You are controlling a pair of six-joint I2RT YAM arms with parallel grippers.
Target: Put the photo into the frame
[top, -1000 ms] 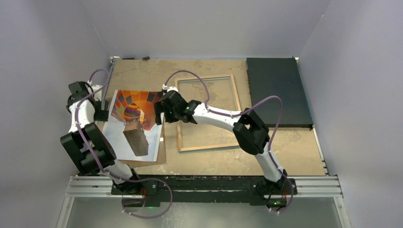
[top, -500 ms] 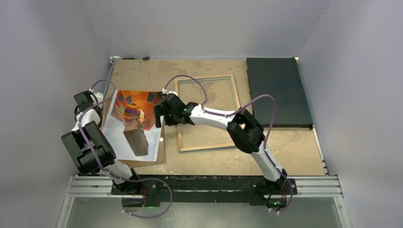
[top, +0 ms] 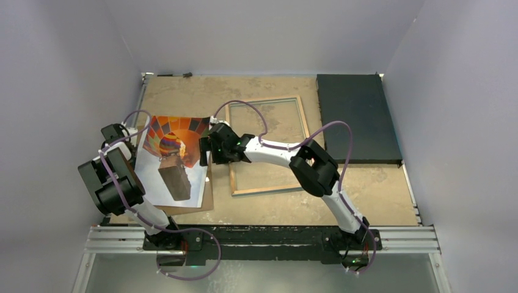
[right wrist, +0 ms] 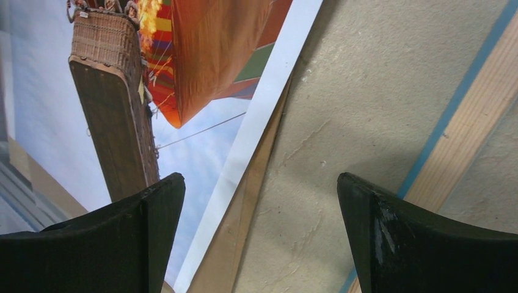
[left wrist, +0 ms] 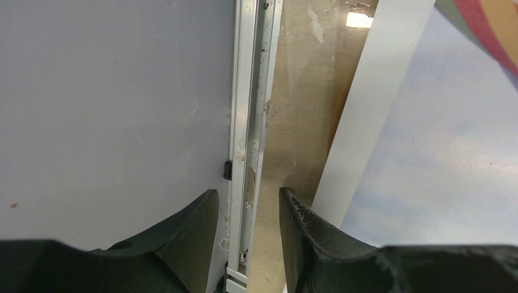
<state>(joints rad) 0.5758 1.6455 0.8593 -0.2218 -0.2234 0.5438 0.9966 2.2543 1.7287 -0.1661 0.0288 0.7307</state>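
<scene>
The photo [top: 171, 165], an orange-red balloon print, lies face up at the table's left on a brown backing board [top: 209, 194]. The frame [top: 266, 101] lies rear side up in the middle, its glass bare. My right gripper [top: 205, 152] is open wide and empty, low over the photo's right edge. In the right wrist view its jaws [right wrist: 259, 183] span the photo [right wrist: 122, 91], the board's edge [right wrist: 244, 213] and the frame's tan rim [right wrist: 470, 134]. My left gripper [top: 129, 141] is open a little and empty at the photo's left edge [left wrist: 440, 152], over the table rail [left wrist: 247, 192].
A dark rectangular mat [top: 354, 116] lies at the back right, beside the frame. Grey walls close in on the left, back and right. A metal rail [left wrist: 244, 91] runs along the table's left edge.
My left arm has swung and its gripper has come down at the photo's left edge. My right gripper has shifted slightly lower and nearer. The photo has not moved.
</scene>
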